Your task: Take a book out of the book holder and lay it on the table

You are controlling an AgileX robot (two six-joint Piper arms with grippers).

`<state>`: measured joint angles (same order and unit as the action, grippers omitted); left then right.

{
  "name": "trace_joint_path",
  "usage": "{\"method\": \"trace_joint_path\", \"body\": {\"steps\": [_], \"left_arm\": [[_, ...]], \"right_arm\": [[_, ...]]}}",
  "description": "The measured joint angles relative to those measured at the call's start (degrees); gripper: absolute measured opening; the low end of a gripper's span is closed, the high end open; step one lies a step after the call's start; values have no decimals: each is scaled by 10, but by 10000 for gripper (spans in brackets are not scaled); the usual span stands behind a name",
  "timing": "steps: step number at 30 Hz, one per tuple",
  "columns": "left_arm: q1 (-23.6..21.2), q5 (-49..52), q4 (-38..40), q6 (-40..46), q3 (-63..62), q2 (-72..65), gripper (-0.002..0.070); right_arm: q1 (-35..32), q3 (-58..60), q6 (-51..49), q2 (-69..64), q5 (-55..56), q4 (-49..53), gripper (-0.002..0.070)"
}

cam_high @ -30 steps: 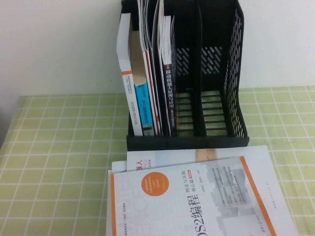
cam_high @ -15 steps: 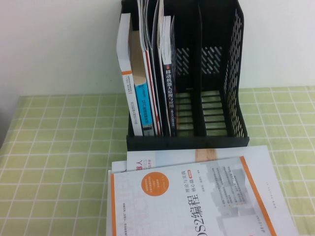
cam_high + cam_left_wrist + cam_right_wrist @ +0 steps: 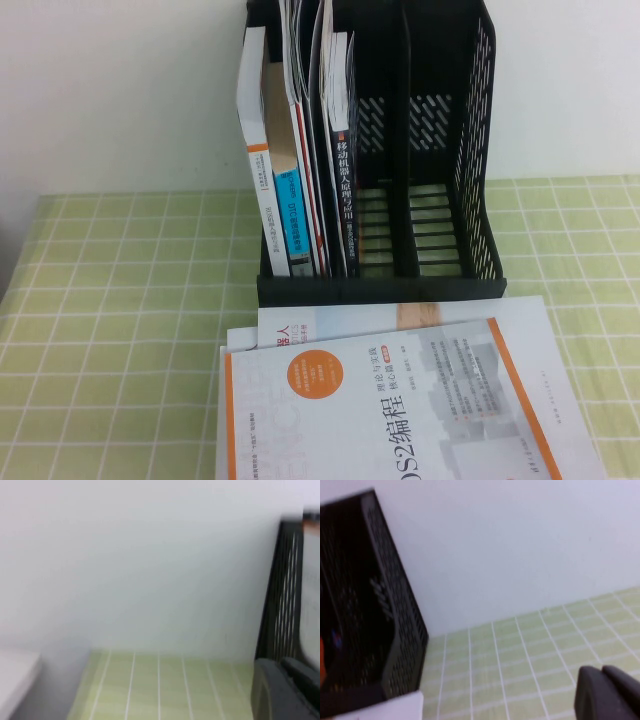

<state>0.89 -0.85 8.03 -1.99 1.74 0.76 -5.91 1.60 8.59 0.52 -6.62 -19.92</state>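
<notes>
The book [image 3: 344, 200], with its black spine and white characters, stands upright in the black book holder [image 3: 472, 170] at the back of the green checked table [image 3: 120, 300]. Neither arm shows in the high view. In the left wrist view my left gripper [image 3: 282, 666] hovers with its fingers together and nothing between them, beside the book holder's perforated wall [image 3: 280, 595]. My right gripper [image 3: 602, 672] is shut and holds nothing. It hangs over the table cloth [image 3: 520, 655], apart from the book holder's other side wall [image 3: 395, 605].
A white book with an orange border [image 3: 400, 410] lies flat in front of the holder on top of another white book [image 3: 330, 322]. A white-spined book [image 3: 256, 170] and one with a blue band [image 3: 290, 215] stand left of the black book. A white wall [image 3: 120, 90] is behind.
</notes>
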Motion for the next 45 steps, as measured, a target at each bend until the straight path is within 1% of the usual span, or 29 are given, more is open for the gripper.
{"method": "trace_joint_path", "body": {"steps": [2,6,10,13,16,20,23,26,27,28,30,33,35,38,39,41,43,45], "left_arm": [[0,-53,7,0,0,0,-3],[0,-194,23,-6,0,0,-3],[0,-330,40,-37,0,0,-3],[0,-417,53,-76,0,0,-3],[0,-472,58,-107,0,0,-3],[0,-496,60,-169,-4,0,-3],[0,-451,46,-223,-53,0,-3],[0,-332,-11,-237,-139,0,-3],[0,-282,-35,-242,-172,-1,-3],[0,-236,-58,-248,-205,-10,-3],[0,-166,-89,-259,-256,-38,-3],[0,-72,-105,-267,-309,-107,-3],[0,-18,-115,-268,-326,-156,-3],[0,50,-115,-272,-330,-209,-3],[0,67,-110,-272,-330,-220,-3],[0,95,-101,-272,-330,-244,-3],[0,103,-92,-277,-330,-253,-3],[0,103,-85,-281,-330,-253,-3]], "right_arm": [[0,0,0,0,44,-12,-2],[0,0,-11,0,139,-30,-1],[0,0,-75,0,260,-72,-2],[0,0,-105,0,362,-79,-2],[0,-9,-116,0,421,-65,-2],[0,-80,-155,0,410,4,-2],[0,-164,-215,0,392,100,-2],[0,-249,-282,-21,388,245,-2],[0,-280,-321,-35,383,304,-2],[0,-310,-371,-52,376,366,-2],[0,-360,-503,-90,356,491,-2],[0,-422,-718,-155,339,726,-2],[0,-447,-861,-206,354,905,-2],[9,-456,-1005,-276,402,1104,-2],[13,-456,-1035,-299,420,1143,-2],[27,-455,-1063,-338,466,1186,-2],[41,-455,-1072,-361,508,1201,-2],[55,-455,-1075,-377,527,1201,-2]]}}
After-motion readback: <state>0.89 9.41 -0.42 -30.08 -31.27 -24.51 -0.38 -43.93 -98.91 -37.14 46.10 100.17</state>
